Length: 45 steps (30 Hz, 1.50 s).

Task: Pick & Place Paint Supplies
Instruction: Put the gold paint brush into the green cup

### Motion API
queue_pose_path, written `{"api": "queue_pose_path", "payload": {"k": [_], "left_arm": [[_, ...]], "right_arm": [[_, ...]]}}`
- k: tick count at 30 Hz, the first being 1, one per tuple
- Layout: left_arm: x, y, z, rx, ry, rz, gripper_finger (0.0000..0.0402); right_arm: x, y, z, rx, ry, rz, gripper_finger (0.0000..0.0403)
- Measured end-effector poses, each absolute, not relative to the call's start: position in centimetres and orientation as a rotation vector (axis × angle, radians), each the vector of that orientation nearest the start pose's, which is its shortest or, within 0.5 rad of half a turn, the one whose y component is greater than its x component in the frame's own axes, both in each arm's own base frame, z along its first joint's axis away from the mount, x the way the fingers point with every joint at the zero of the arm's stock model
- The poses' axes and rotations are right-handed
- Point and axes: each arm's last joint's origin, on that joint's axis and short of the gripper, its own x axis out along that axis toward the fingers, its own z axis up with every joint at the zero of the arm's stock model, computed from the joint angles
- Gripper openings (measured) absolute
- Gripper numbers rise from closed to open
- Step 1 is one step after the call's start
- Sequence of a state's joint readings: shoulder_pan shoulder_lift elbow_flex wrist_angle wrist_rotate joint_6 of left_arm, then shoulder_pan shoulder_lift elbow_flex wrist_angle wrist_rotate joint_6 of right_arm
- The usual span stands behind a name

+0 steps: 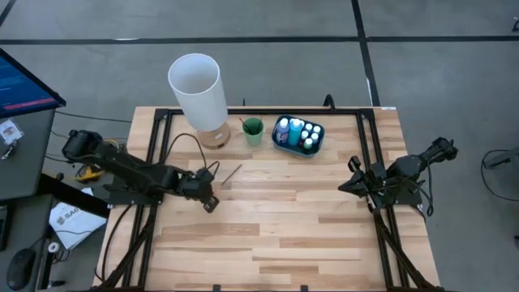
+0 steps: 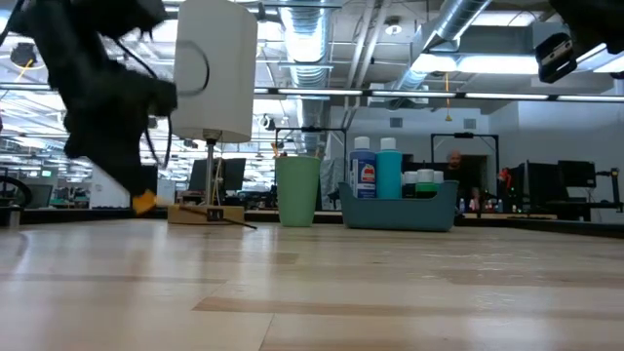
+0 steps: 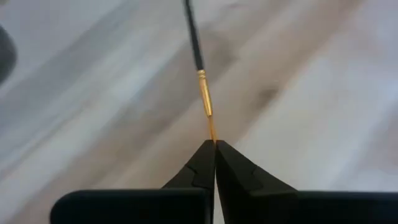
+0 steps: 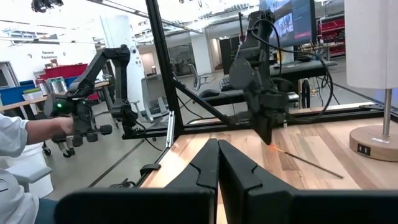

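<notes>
Brush point(image 1: 232, 173) is held low over the wooden table point(image 1: 284, 227), thin and dark, angled diagonally, just in front of the lamp base point(image 1: 215, 138). Left gripper point(image 1: 212, 188) is down at the brush's near end, by the table's left side. In the left wrist view the two fingers point(image 3: 202, 167) are pressed together with the brush's point(image 3: 200, 68) gold-coloured end pinched right at their tips; the dark shaft runs away from the jaws across the wood. Clamped on brush.

Right gripper point(image 1: 355, 183) sits near the table's right edge, well apart from all supplies. Its wrist view shows the fingers point(image 4: 205, 165) closed together, holding nothing.

Bottles point(image 1: 302, 132) with white caps sit packed in the blue tray point(image 1: 281, 142) at the table's back, just beside the green cup point(image 1: 253, 130). A thin stick pokes out of the cup in the high view.

View differences: the high view gives the layout but cannot resolve the pinch. Only the left wrist view shows the gold ferrule and the contact at the tips. The low view shows the bottles point(image 2: 375, 168) upright above the tray point(image 2: 400, 212) wall, the cup point(image 2: 297, 190), and the brush point(image 2: 222, 218) low over the table by the lamp base, plus the left arm as a dark mass. The right wrist view shows the left gripper point(image 4: 268, 138) from across the table with the brush point(image 4: 308, 160) slanting from it to the wood, and a person's hand point(image 4: 59, 126) on another rig off-table.
</notes>
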State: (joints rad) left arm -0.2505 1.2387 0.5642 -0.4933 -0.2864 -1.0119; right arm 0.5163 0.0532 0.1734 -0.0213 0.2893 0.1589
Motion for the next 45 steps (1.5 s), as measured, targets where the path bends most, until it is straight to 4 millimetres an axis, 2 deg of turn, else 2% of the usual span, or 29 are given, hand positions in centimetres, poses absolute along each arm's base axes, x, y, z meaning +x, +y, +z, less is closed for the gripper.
{"api": "queue_pose_path", "payload": {"k": [7, 12, 27, 33, 37, 41, 45], "left_arm": [[20.8, -4.8, 19.3, -0.602, 0.808, 0.549, 0.0], [21.4, -4.8, 21.1, -0.58, 0.71, 0.569, 0.0], [23.5, -5.0, 24.3, -0.509, 0.425, 0.534, 0.0001], [23.3, -4.9, 24.2, -0.433, 0.453, 0.538, 0.0001], [23.0, -4.8, 23.0, -0.354, 0.535, 0.527, 0.0008], [22.2, -4.7, 20.5, -0.288, 0.651, 0.543, 0.0045], [21.8, -4.7, 18.5, -0.286, 0.743, 0.508, 0.0105]], "right_arm": [[8.0, 3.6, 21.5, 0.195, -0.068, 0.233, 0.0], [8.0, 3.6, 21.5, 0.192, -0.06, 0.233, 0.0], [8.0, 3.6, 21.3, 0.185, -0.044, 0.232, 0.0], [8.0, 3.6, 21.3, 0.185, -0.044, 0.232, 0.0], [8.0, 3.6, 21.3, 0.185, -0.044, 0.232, 0.0], [8.0, 3.6, 21.3, 0.185, -0.043, 0.232, 0.0], [8.0, 3.6, 21.3, 0.19, -0.04, 0.232, 0.0]]}}
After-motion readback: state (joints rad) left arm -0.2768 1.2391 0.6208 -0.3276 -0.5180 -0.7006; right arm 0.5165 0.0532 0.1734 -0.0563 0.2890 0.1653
